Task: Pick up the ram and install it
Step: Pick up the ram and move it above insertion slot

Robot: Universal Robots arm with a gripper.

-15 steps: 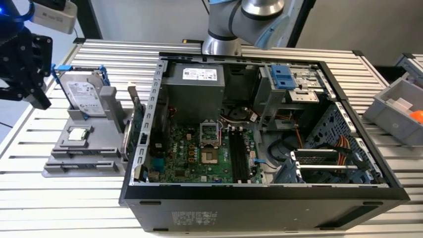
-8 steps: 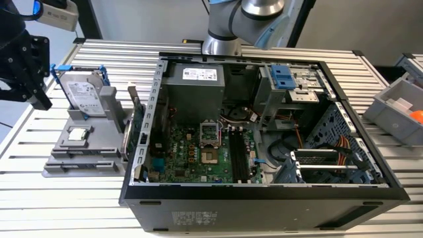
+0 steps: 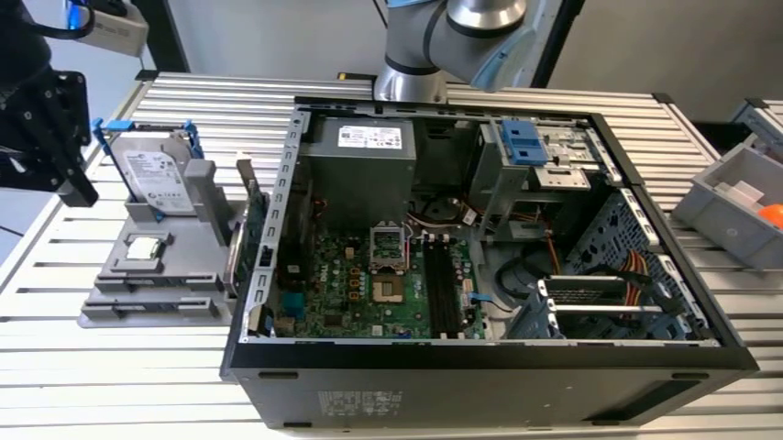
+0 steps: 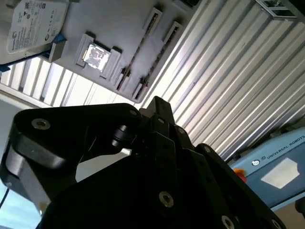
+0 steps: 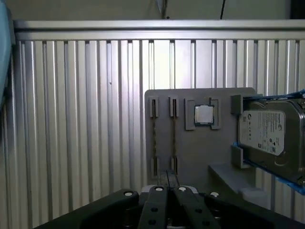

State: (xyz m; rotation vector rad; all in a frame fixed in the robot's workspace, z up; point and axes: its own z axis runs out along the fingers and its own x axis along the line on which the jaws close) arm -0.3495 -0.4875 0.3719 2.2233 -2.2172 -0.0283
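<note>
Black gripper [image 5: 169,189] looks closed on nothing in the first wrist view. You have it facing the ram [image 5: 155,137], which stands on edge in a slot of the gray holder [image 5: 224,157]. Farther off, that holder sits at nine o'clock of the open computer case [image 3: 490,367].

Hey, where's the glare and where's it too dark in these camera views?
Second wrist view: the table beside the grey holder washes out white, and the gripper is a dark silhouette. First wrist view: white glare on the table just above the holder, the chip glints. Exterior view: the computer case interior lies in shadow against the bright table.
</note>
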